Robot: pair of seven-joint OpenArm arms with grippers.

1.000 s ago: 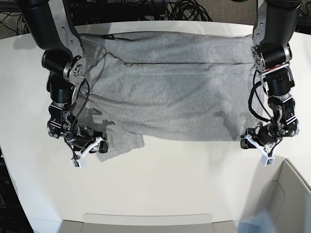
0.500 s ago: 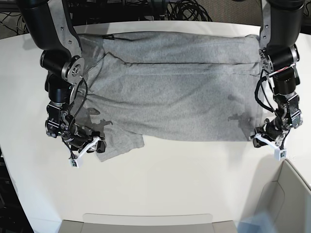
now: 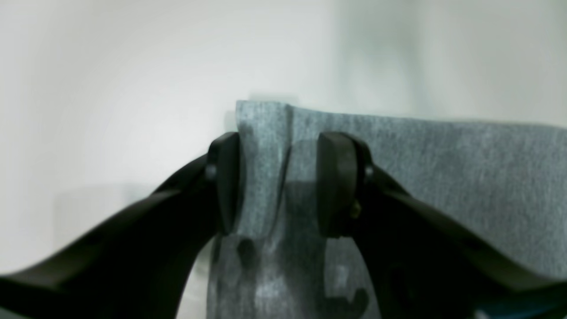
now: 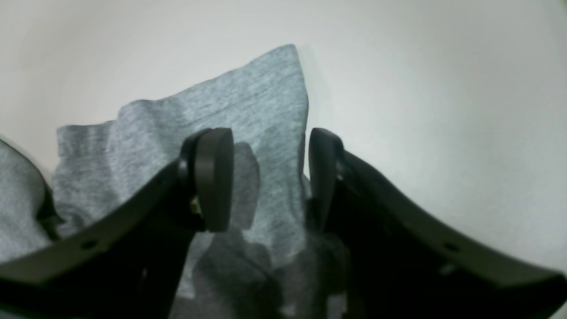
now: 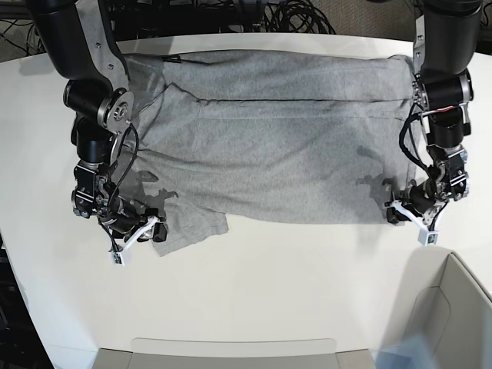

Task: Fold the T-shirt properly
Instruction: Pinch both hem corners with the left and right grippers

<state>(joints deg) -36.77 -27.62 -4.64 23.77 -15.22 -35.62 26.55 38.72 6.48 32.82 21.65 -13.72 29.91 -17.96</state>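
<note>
Grey heathered knit T-shirt (image 5: 284, 146) is spread across the far half of the white tabletop (image 5: 254, 292). Left gripper (image 3: 278, 177), shifted inward since a moment ago, and right gripper (image 4: 269, 177) are parted astride near corners, ungrasped.

Swung back inward from the far right edge of the base view: left gripper (image 5: 397, 214), now at the lower right corner of the T-shirt (image 5: 277, 146), open fingers (image 3: 336, 181) straddling the cloth edge. Still at the sleeve: right gripper (image 5: 148, 228).
</note>
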